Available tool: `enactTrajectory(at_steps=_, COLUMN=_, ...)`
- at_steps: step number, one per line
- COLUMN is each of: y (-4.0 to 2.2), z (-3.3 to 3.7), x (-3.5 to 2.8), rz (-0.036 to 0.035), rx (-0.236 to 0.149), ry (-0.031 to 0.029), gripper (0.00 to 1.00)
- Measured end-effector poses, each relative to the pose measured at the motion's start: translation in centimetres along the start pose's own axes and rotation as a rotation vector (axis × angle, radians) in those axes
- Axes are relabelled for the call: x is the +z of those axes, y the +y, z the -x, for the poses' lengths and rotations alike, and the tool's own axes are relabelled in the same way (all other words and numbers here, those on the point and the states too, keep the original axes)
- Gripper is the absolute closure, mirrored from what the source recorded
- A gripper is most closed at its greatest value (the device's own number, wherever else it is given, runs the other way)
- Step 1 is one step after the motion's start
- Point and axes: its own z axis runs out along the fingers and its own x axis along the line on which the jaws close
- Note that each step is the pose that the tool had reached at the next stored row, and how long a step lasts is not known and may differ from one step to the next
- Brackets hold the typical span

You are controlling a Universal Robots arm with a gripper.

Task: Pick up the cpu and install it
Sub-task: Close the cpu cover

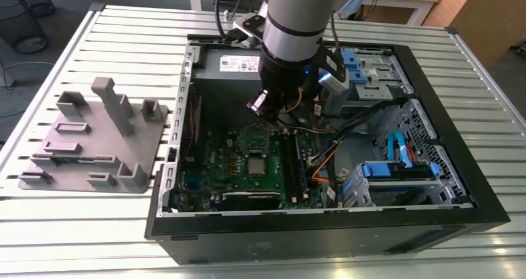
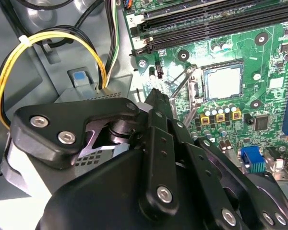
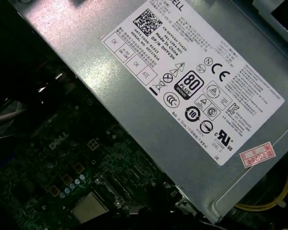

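The cpu (image 2: 223, 80) is a small silver square lying flat in the socket on the green motherboard (image 2: 269, 48), inside the open computer case. It also shows in the exterior view as the cpu (image 1: 257, 166) and in the first wrist view as the cpu (image 3: 89, 207). A thin metal socket lever (image 2: 182, 85) stands raised beside it. My gripper (image 1: 267, 106) hangs above the motherboard, toward the power supply side and apart from the cpu. Its black body (image 2: 149, 158) shows close up in the second wrist view. Nothing is seen in its grasp.
A grey moulded tray (image 1: 90, 143) with upright posts sits on the slatted table at the exterior view's left. The silver power supply (image 3: 182, 81) lies close to the gripper. Yellow and black cables (image 2: 48, 38), memory slots (image 2: 206, 24) and blue drive bays (image 1: 398, 171) crowd the case.
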Motion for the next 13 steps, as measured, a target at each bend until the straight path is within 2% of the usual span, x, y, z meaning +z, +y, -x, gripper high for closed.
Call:
enactTrajectory(at_steps=6, y=-0.01, z=0.00, x=-0.03, rz=-0.0020, rx=-0.009, ry=0.0031, gripper=0.89)
enactTrajectory(at_steps=13, y=-0.08, z=-0.10, x=-0.04, rz=-0.0127, rx=-0.025, ry=0.0168, gripper=0.89)
